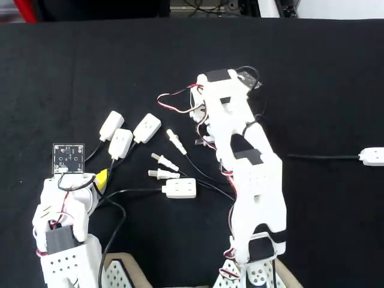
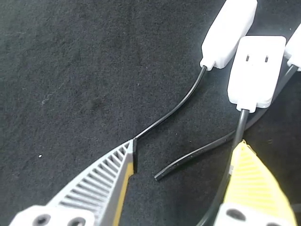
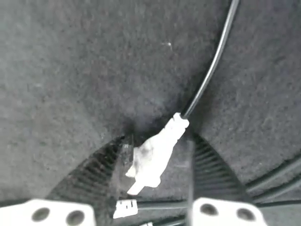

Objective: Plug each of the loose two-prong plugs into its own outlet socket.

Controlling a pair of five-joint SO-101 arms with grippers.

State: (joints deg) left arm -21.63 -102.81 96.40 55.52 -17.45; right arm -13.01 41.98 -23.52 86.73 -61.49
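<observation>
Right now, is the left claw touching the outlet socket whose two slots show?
Apart. The left wrist view shows a gap of cloth and cable between the outlet socket and the yellow fingertip of the left claw.

**High view:** the far socket [image 1: 373, 156] is cut by the frame's right edge. The right arm [image 1: 249, 174] overlies stretches of the cables [image 1: 207, 176]. The left arm [image 1: 63, 231] covers all but one yellow fingertip [image 1: 102, 178].

**Left wrist view:** the upper socket [image 2: 229, 30] is cut by the frame. A third socket [image 2: 295, 47] is a sliver at the frame's edge, slots unseen.

**Right wrist view:** the plug [image 3: 153, 157] is blurred and its prongs cannot be told. The white piece [image 3: 124, 206] near it is perhaps another plug.
</observation>
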